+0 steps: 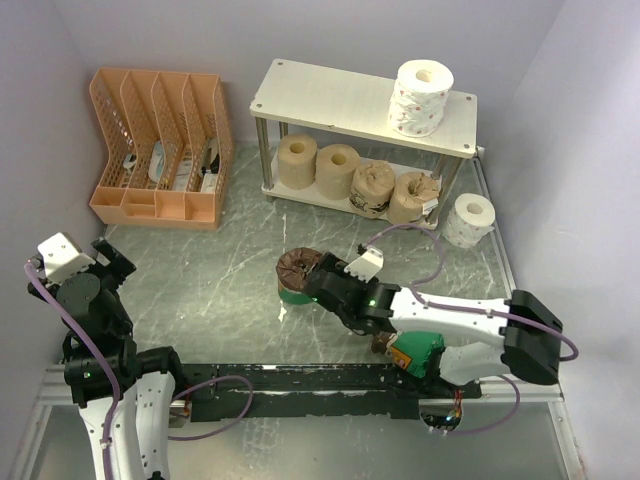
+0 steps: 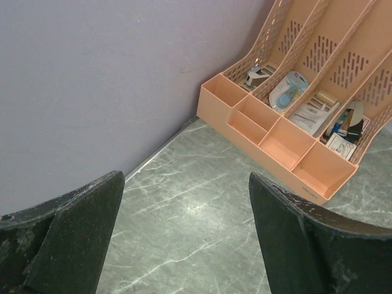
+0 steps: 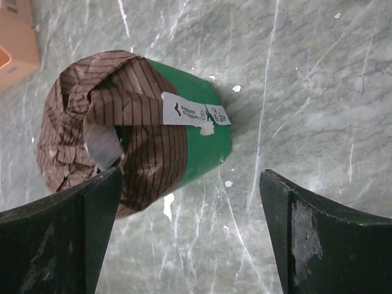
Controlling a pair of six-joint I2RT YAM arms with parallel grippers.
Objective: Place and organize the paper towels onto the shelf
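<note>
Roll on table centre | right tool agape just beside | shelf well apart

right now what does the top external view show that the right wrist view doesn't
Only the top external view shows the shelf, with a white roll on its upper board and four tan rolls on the lower one, plus another white roll on the table beside it. Only the right wrist view shows the white label on the green-banded roll and the stripes on its brown paper end. Both show that roll, the open right gripper at it, the table, and part of the orange organizer.
</note>
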